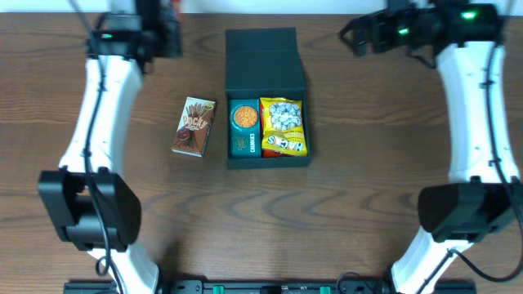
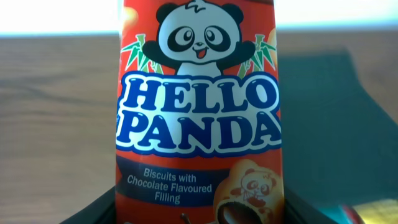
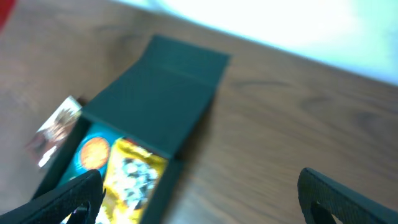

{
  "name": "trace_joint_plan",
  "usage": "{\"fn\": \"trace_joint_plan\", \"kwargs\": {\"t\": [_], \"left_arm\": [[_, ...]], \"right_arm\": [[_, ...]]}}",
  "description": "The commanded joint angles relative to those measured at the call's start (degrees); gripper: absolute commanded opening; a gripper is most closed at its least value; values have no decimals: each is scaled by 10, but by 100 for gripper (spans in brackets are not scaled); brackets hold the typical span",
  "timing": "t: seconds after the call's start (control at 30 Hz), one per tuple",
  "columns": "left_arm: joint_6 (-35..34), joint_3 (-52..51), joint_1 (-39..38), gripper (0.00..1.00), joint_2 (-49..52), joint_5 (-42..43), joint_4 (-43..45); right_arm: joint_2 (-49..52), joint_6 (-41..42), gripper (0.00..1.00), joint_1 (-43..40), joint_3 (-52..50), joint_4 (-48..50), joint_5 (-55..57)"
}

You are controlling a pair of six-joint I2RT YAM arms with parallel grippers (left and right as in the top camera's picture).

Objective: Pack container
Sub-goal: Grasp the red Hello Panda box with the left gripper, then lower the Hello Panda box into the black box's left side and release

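Dark teal container (image 1: 263,59) at centre of table (image 1: 368,204), flap lid open behind it. Inside, side by side: teal cookie packet (image 1: 243,129) and yellow snack bag (image 1: 283,126). Pocky box (image 1: 194,126) just beside its left wall. Left gripper (image 1: 163,33) clamped on upright Hello Panda packet (image 2: 198,112) — right gripper (image 3: 199,199) spread wide, empty.

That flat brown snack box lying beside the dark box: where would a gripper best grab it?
Probably across its two long edges, from above. The flat brown snack box lies face-up on the wooden table, so only its narrow width suits the fingers. A slim gap separates it from the dark teal cardboard container, perhaps room for one finger.
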Motion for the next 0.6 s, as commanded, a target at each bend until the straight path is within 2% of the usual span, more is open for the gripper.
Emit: {"fn": "trace_joint_plan", "kwargs": {"t": [0.0, 0.17, 0.27, 0.4, 0.57], "left_arm": [[-23, 5, -68, 53, -12, 4, -41], [-105, 5, -173, 52, -12, 1, -122], [-184, 5, -211, 40, -12, -1, -184], [-272, 3, -225, 29, -12, -15, -249], [-351, -59, -228, 26, -12, -26, -262]], "right_arm": [[-18, -8, 99, -42, 22, -5, -5], [-18, -10, 99, -87, 25, -15, -5], [-18, -29, 99, -99, 25, -19, -7], [-18, -38, 99, -102, 25, -19, -7], [-18, -45, 99, -102, 25, -16, -17]]}}
